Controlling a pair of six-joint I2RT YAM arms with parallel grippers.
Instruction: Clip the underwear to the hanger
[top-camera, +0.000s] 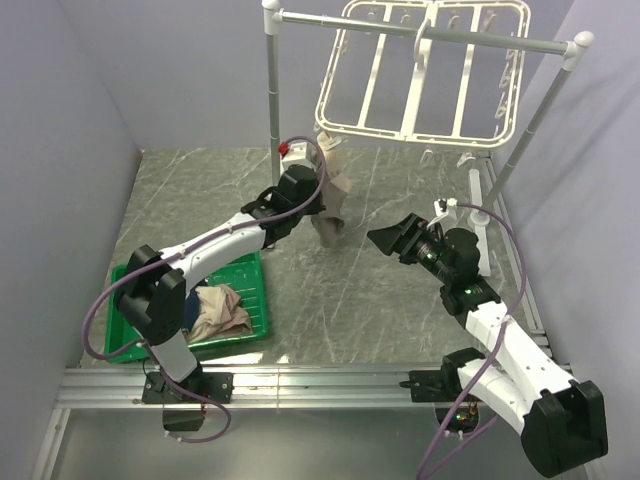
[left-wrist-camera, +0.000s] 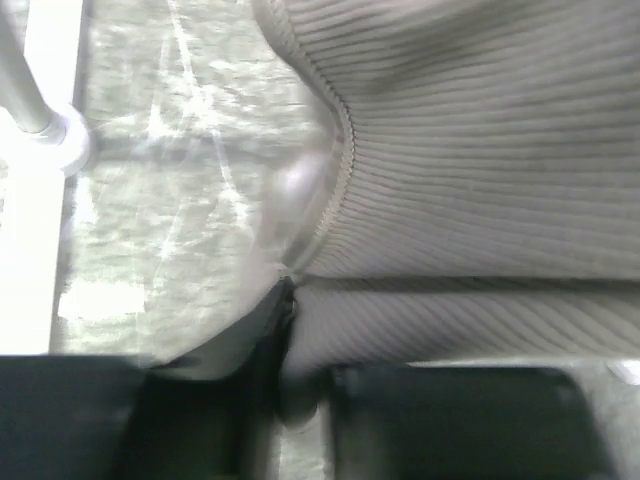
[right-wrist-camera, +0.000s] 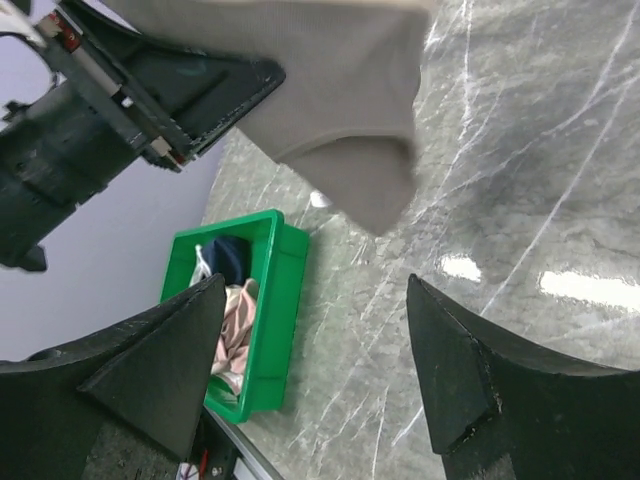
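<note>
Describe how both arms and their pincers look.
The left arm and right arm have white links with black joints; a purple-grey cable loops along each. The left pincer is black with a red tag; the right pincer has broad black wedge-shaped fingers. The right arm shows green lights.

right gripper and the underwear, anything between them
Nothing. The top view shows only bare marble table between the open right gripper and the underwear hanging from the left gripper.
</note>
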